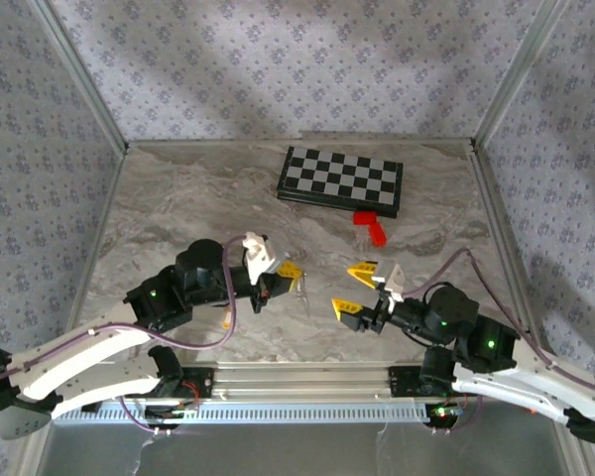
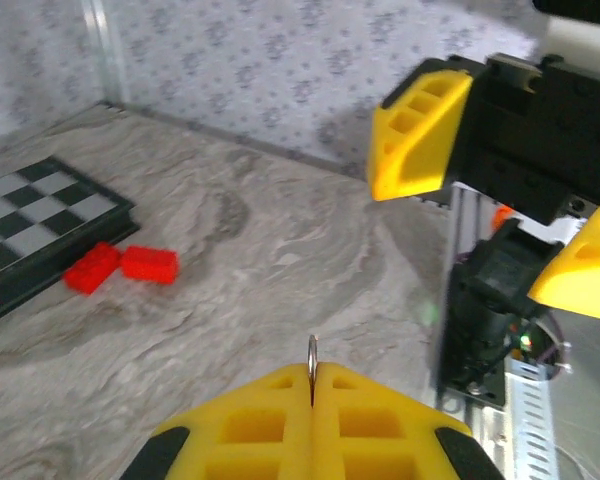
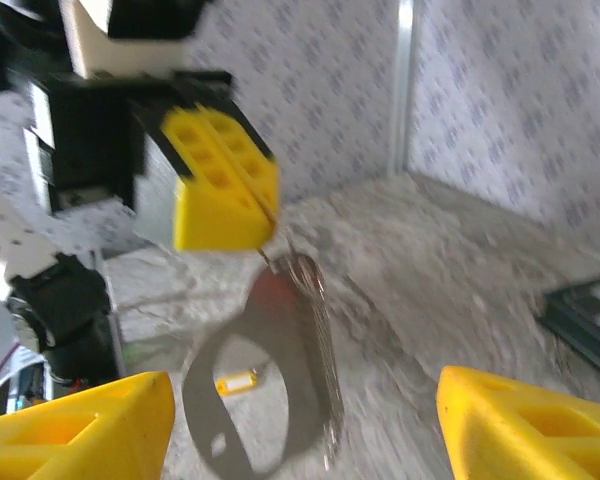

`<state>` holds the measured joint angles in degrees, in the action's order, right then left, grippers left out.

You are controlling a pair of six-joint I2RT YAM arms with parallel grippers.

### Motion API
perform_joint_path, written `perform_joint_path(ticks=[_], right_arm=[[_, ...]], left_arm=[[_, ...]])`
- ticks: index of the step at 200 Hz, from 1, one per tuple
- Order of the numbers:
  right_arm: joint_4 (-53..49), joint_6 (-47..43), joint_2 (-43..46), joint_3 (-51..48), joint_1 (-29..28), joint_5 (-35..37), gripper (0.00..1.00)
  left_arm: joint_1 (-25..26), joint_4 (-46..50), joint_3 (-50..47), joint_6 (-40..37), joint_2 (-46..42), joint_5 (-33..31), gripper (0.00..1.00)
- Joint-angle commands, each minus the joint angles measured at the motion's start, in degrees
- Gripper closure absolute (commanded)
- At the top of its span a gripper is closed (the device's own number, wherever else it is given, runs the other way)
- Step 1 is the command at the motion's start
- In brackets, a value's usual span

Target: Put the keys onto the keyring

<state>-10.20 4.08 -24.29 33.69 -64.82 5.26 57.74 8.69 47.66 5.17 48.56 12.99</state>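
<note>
Keys amounted to one tiny orange-yellow-headed key [image 1: 225,318], lying on the grey marbled table [image 1: 178,198] under the left arm [image 1: 159,293], near-left of both grippers. Farther right, the right gripper [image 1: 355,290] stood spread and empty. It faced the left gripper [image 1: 291,270], pressed together on the thin silvery oval keyring [image 3: 310,350] dangling between them.

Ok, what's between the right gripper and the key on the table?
The keyring, hanging from the shut left gripper. In the right wrist view the key shows through its loop on the table beyond, with the open right gripper facing it.
</note>
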Motion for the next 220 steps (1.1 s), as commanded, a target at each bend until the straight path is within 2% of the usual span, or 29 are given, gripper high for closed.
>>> perform_joint_path(ticks=[1,26,46,89,135,172,220], right_arm=[[-4.93,6.51,-3.02,1.33,4.85,-1.04,0.28],[-3.48,10.60,-6.82,-0.21,12.51,-7.93,0.28],[-0.62,11.03,-11.29,-0.82,15.53,-10.24,0.29],[4.12,10.38,-25.14,0.01,14.82,-13.54,0.33],[15.14,11.21,-39.42,1.31,12.14,-16.24,0.37],[28.47,13.87,-51.06,0.67,11.95,-20.89,0.41],[41.34,18.35,-67.50,4.92,9.82,-24.36,0.44]], left_arm=[[-3.76,0.56,-0.36,4.94,-2.52,-3.55,1.00],[-8.80,1.41,-2.24,7.59,-4.56,-4.12,1.00],[-12.23,2.03,-3.49,8.28,-6.51,-4.95,1.00],[-18.12,4.18,-4.50,7.56,-9.98,-6.47,1.00],[-24.56,5.98,-4.85,7.31,-10.85,-4.88,1.00],[-26.00,7.20,-4.46,6.17,-11.72,-5.69,1.00],[-27.32,8.92,-4.07,5.16,-12.12,-7.54,1.00]])
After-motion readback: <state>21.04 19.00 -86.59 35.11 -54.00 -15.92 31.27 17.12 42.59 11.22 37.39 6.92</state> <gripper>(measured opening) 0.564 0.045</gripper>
